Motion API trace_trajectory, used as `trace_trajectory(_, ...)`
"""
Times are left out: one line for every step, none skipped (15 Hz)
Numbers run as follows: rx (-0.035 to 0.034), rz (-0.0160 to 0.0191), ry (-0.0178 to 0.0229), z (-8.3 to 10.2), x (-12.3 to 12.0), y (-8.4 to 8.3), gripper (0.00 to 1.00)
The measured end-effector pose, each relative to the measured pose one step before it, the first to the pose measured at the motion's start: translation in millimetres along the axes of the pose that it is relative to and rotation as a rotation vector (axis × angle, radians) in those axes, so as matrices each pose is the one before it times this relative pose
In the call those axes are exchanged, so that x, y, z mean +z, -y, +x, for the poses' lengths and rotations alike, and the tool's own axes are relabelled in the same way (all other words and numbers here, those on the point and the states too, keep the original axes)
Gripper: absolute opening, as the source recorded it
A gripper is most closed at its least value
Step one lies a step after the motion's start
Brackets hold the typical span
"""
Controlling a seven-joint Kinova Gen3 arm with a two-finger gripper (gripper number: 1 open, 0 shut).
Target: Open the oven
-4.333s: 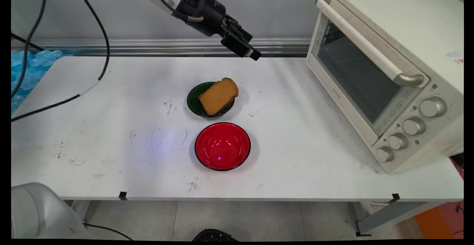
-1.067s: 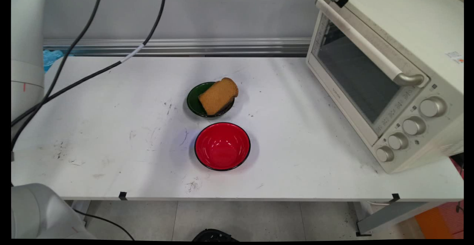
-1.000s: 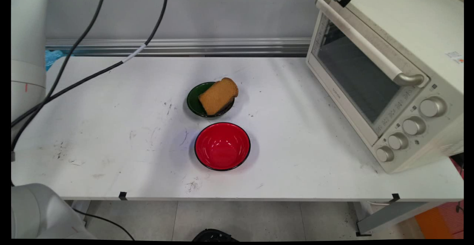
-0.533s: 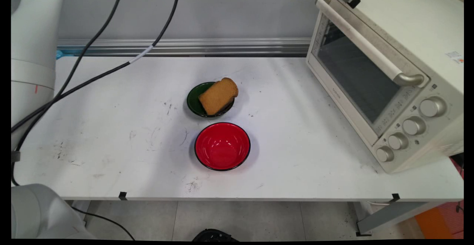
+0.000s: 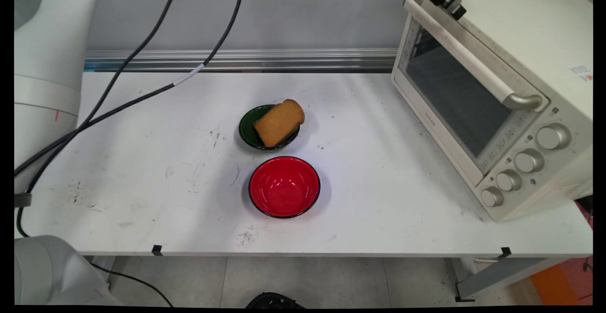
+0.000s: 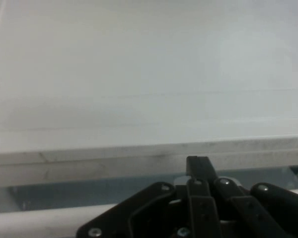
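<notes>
1. Right now the gripper sits at the top edge, over the upper left corner of the toaster oven, just above its door handle.
2. Fingers look pressed together in hand view, holding nothing.
3. Oven door is closed.
4. Mid-table: bread slice leans in a green bowl, w/ a red bowl just in front, on the white table.

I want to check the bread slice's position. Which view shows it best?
The main view: the bread slice leans on the green dish, behind the red bowl. The hand view shows only the gripper against the toaster oven.
</notes>
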Motion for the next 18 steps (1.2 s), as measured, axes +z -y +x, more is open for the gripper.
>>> trace_trajectory(-0.00294,-0.00010,-0.00030,-0.53,3.91,0.64,0.00)
trace_trajectory(-0.00220,0.00020,-0.00003,-0.59,2.98,0.62,0.00)
trace_trajectory(-0.00261,0.00042,0.00029,-0.83,3.08,0.83,0.00)
trace_trajectory(-0.00190,0.00047,0.00061,-0.85,2.93,0.84,0.00)
trace_trajectory(-0.00158,0.00045,0.00104,-0.88,2.20,0.73,0.00)
trace_trajectory(-0.00108,0.00028,0.00081,-0.69,1.45,0.55,0.00)
trace_trajectory(-0.00231,0.00054,0.00174,-1.16,1.78,0.87,0.00)
trace_trajectory(-0.00149,0.00029,0.00117,-0.93,1.10,0.53,0.00)
trace_trajectory(-0.00184,-0.00003,0.00249,-1.48,1.66,0.48,0.00)
trace_trajectory(-0.00114,-0.00022,0.00183,-1.05,1.13,0.28,0.00)
trace_trajectory(-0.00207,-0.00048,0.00228,-1.87,1.64,0.48,0.00)
trace_trajectory(-0.00187,-0.00066,0.00273,-1.91,1.55,0.35,0.00)
trace_trajectory(-0.00156,-0.00048,0.00202,-1.62,1.30,0.31,0.00)
trace_trajectory(-0.00151,-0.00078,0.00246,-1.74,1.42,0.18,0.00)
trace_trajectory(-0.00165,-0.00081,0.00155,-1.49,1.10,0.15,0.00)
trace_trajectory(-0.00100,-0.00107,0.00209,-1.41,1.08,-0.04,0.00)
trace_trajectory(-0.00165,-0.00060,0.00229,-1.73,0.74,-0.07,0.00)
trace_trajectory(-0.00213,-0.00052,0.00238,-1.71,0.75,-0.11,0.00)
